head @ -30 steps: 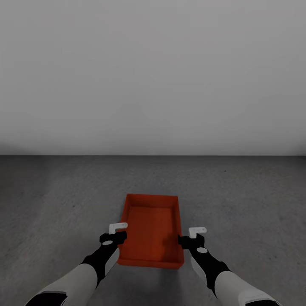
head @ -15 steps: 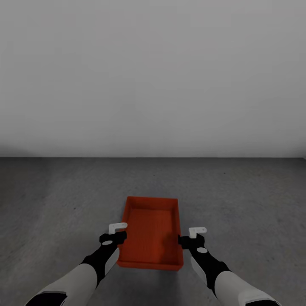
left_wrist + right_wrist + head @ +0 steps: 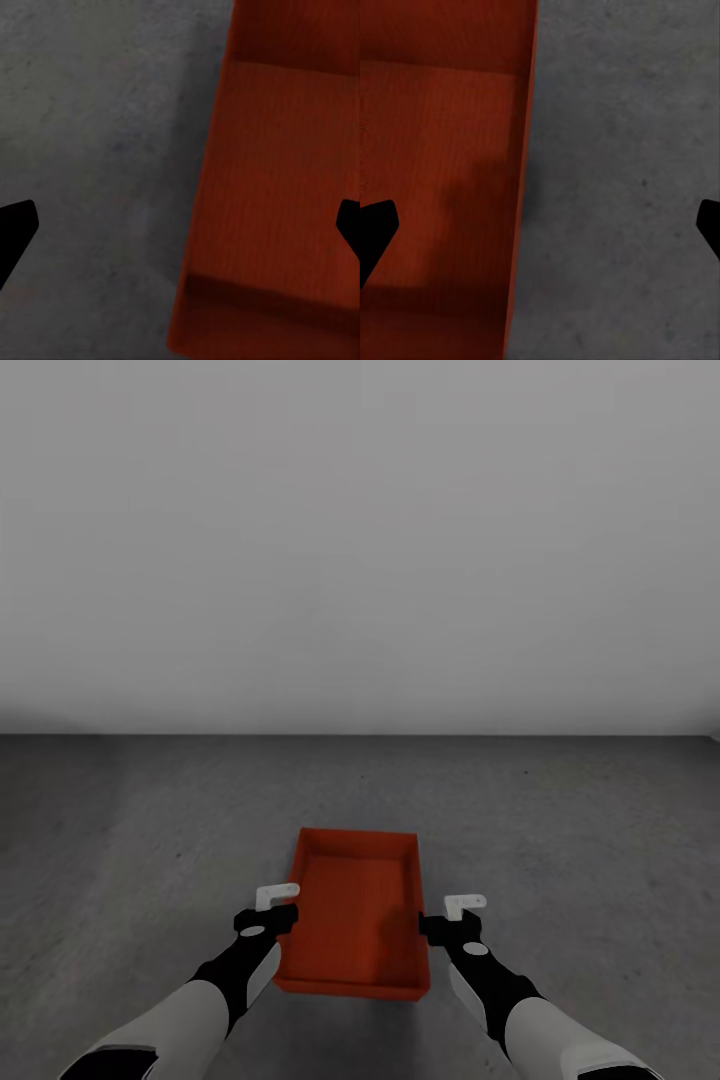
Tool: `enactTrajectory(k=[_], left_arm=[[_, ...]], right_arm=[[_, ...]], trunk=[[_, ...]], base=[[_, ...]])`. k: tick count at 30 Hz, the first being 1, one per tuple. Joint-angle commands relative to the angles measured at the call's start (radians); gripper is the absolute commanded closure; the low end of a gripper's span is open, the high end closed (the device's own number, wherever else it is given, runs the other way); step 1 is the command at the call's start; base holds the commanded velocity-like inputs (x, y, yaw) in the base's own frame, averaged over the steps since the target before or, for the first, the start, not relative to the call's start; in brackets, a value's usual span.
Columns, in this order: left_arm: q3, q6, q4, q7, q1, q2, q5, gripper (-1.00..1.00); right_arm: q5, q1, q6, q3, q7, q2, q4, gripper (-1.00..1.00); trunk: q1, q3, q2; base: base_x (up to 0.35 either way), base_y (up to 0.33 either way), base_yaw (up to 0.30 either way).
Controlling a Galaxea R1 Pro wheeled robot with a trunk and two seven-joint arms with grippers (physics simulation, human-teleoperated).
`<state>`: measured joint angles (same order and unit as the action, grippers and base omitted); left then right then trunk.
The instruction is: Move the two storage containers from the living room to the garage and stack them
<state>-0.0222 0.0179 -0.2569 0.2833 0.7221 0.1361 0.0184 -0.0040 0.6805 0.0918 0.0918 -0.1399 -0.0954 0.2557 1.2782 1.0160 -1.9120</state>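
Note:
One orange-red storage container (image 3: 355,915) rests on the dark grey concrete floor (image 3: 150,830) of the garage, its long side running away from me. My left gripper (image 3: 279,908) hovers open over its left long wall. In the left wrist view the left gripper (image 3: 180,225) has one fingertip over floor and the other over the container (image 3: 277,187). My right gripper (image 3: 455,915) hovers open over the right long wall. In the right wrist view the right gripper (image 3: 540,225) straddles that wall of the container (image 3: 435,150) the same way. Neither holds anything.
A plain white wall (image 3: 360,540) stands ahead, beyond a broad stretch of bare concrete. Grey floor spreads to both sides of the bin.
The whole picture has slid down slightly, so the camera has moved. Both arms keep the same pose in view, and the container sits a bit lower and smaller.

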Motion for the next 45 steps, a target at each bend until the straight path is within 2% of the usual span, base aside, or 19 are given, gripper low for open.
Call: enactTrajectory(k=[1, 45], left_arm=[[-0.002, 0.002, 0.000, 0.002, 0.000, 0.000, 0.002, -1.00], [-0.002, 0.002, -0.001, 0.002, 0.000, 0.000, 0.002, -1.00]], right_arm=[[-0.001, 0.001, 0.002, 0.008, -0.007, 0.000, -0.001, -1.00], [-0.001, 0.001, 0.001, 0.009, -0.006, 0.000, -0.001, -1.00]], trunk=[[-0.004, -0.003, 0.007], [-0.173, -0.140, 0.315]], base=[[0.000, 0.000, 0.000], [0.000, 0.000, 0.000]])
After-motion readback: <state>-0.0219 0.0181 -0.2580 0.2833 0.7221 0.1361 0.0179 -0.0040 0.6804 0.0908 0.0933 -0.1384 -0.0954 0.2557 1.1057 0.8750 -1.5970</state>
